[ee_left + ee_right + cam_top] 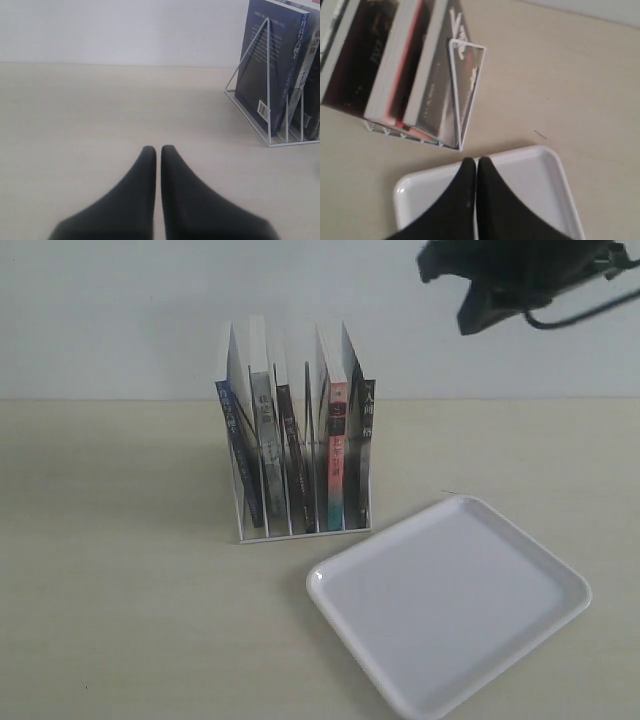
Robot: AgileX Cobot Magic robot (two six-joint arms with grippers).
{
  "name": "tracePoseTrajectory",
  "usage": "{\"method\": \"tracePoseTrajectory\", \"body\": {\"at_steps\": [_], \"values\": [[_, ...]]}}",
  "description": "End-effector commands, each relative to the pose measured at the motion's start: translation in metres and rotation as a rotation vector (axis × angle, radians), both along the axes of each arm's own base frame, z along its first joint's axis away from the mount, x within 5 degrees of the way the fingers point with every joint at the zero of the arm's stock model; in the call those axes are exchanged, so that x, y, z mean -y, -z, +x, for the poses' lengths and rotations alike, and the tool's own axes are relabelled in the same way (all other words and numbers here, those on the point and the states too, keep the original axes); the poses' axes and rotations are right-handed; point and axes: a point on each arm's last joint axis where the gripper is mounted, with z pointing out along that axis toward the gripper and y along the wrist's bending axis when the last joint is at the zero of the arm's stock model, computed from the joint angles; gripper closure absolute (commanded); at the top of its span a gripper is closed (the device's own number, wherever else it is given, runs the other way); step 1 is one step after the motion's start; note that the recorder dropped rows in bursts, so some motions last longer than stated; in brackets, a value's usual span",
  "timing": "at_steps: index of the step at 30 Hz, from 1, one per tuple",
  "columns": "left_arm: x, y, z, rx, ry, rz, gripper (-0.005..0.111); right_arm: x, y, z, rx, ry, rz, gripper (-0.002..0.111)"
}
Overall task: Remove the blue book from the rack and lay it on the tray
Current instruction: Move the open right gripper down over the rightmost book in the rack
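The blue book [238, 448] stands upright in the leftmost slot of the white wire rack [300, 534], its dark blue spine facing front. In the left wrist view the blue book [265, 60] shows its back cover with a barcode, behind the rack [268, 75] wire. My left gripper [158, 149] is shut and empty, low over the table, well short of the rack. The white tray [450, 610] lies empty in front and to the right of the rack. My right gripper [476, 160] is shut and empty, hovering above the tray [555, 175] near the rack [466, 47].
Several other books fill the rack, among them a pink-and-teal-spined book [338, 455] and a black-covered book [365, 440] at the right end. The black right arm [520, 275] hangs high at the upper right. A pale wall runs behind the beige table [120, 590].
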Motion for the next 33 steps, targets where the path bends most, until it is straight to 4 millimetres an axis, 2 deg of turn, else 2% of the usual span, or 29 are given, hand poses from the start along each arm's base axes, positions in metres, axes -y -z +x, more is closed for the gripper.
{"method": "tracePoseTrajectory", "body": {"at_steps": [1, 4, 8, 17, 33], "values": [[0.000, -0.001, 0.000, 0.008, -0.002, -0.004, 0.103, -0.019, -0.010, 0.024, -0.079, -0.038, -0.023, 0.106], [0.000, -0.001, 0.000, 0.008, -0.002, -0.004, 0.103, -0.028, -0.016, 0.039, -0.061, 0.008, 0.035, 0.094], [0.000, -0.001, 0.000, 0.008, -0.002, -0.004, 0.103, -0.035, -0.004, 0.048, -0.105, 0.014, 0.076, 0.066], [0.000, -0.001, 0.000, 0.008, -0.002, -0.004, 0.103, -0.066, 0.019, 0.047, -0.159, -0.036, 0.052, 0.070], [0.000, -0.001, 0.000, 0.008, -0.002, -0.004, 0.103, -0.073, 0.065, 0.067, -0.244, 0.007, -0.014, 0.070]]}}
